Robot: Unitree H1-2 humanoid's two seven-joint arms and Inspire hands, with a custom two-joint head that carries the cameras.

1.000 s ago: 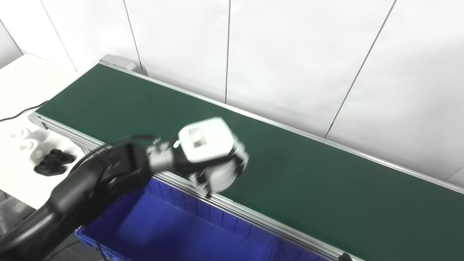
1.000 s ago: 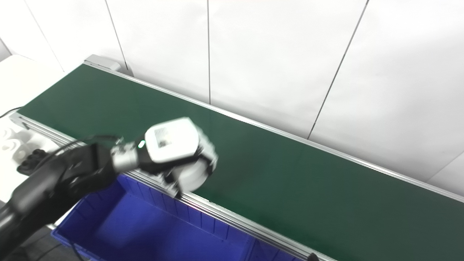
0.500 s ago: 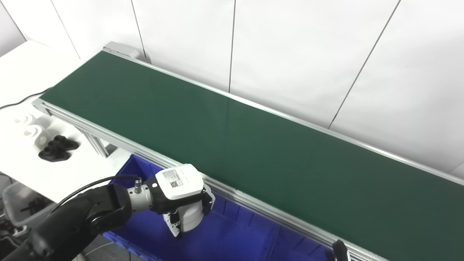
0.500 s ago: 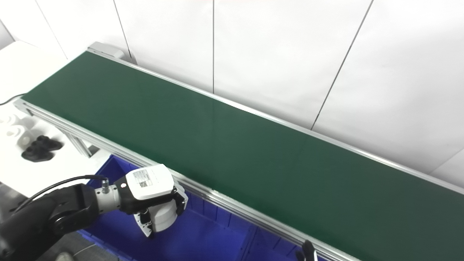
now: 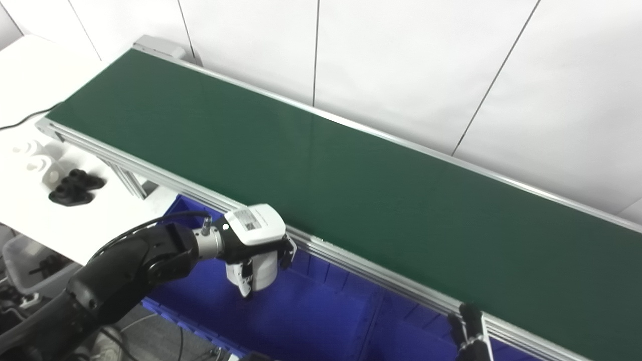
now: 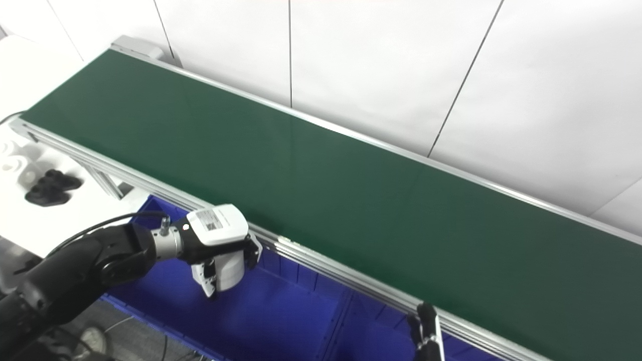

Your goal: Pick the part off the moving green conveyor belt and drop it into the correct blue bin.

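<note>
Left eye view: my left hand hangs over the blue bin, just in front of the near aluminium rail of the green conveyor belt, with the white back of the hand up and a small label on it. My fingers are curled down around a white part, which I hold above the bin floor, clear of it. The part looks like a short, plain white cylinder; its long axis runs close to vertical, tipped slightly, with the lower end pointing down into the bin. No markings on it that I can make out. My right hand shows only as dark fingertips at the bottom edge, near the belt rail; I cannot tell whether it is spread or closed. On the white table at left lie black parts and, just beyond them, white parts. Right eye view: same arrangement. My left hand grips the white part over the blue bin, fingers wrapped on its sides, cylinder axis near upright. My right hand is again cut off by the bottom edge, state not readable. The green conveyor belt carries nothing in this view.
</note>
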